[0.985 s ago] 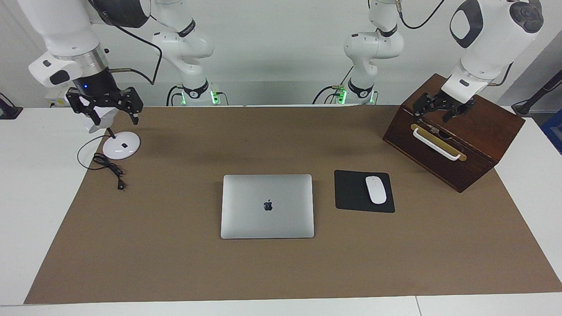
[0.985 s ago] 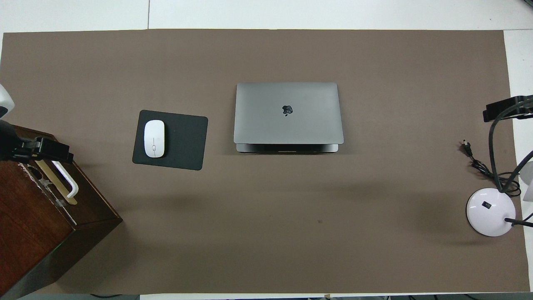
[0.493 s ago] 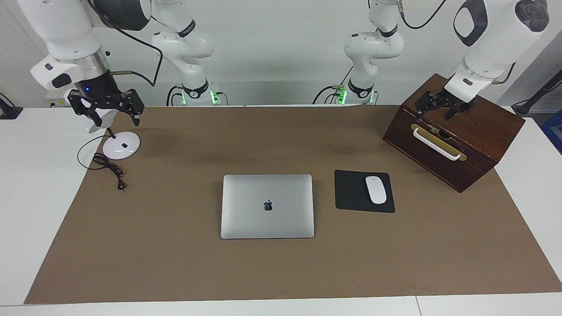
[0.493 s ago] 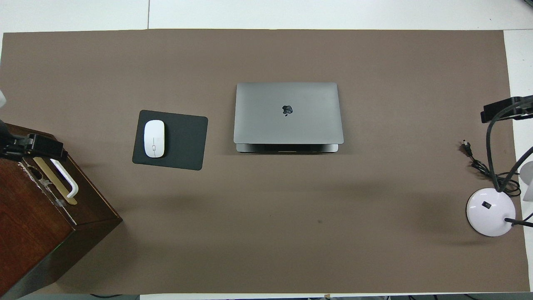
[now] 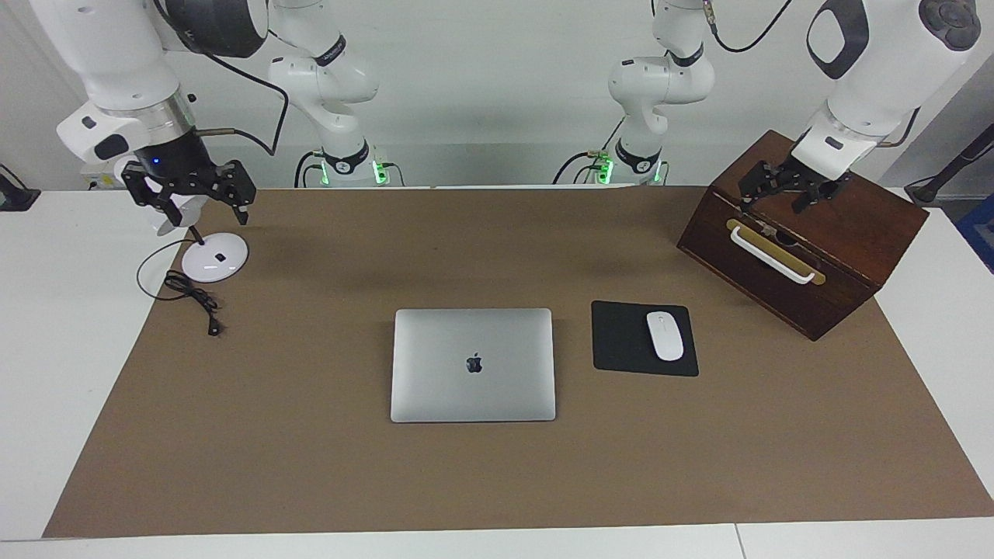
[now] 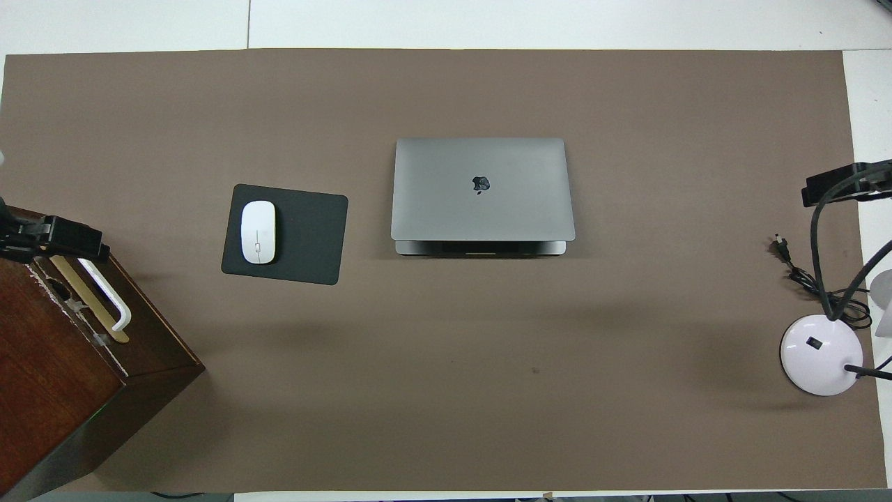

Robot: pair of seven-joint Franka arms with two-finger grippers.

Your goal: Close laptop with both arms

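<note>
The mat (image 5: 311,466) lies bare around the laptop (image 5: 473,365), which sits mid-mat, lid nearly down, beside the mouse pad (image 5: 621,341). The left gripper (image 5: 792,190) hangs spread and empty over the box (image 5: 846,256); the right gripper (image 5: 190,194), likewise spread and empty, over the lamp (image 5: 215,257).

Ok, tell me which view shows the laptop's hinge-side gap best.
The overhead view: the laptop shows its lid lying over the base, with a dark strip along the edge nearer the robots. The facing view shows only the flat lid and logo.
</note>
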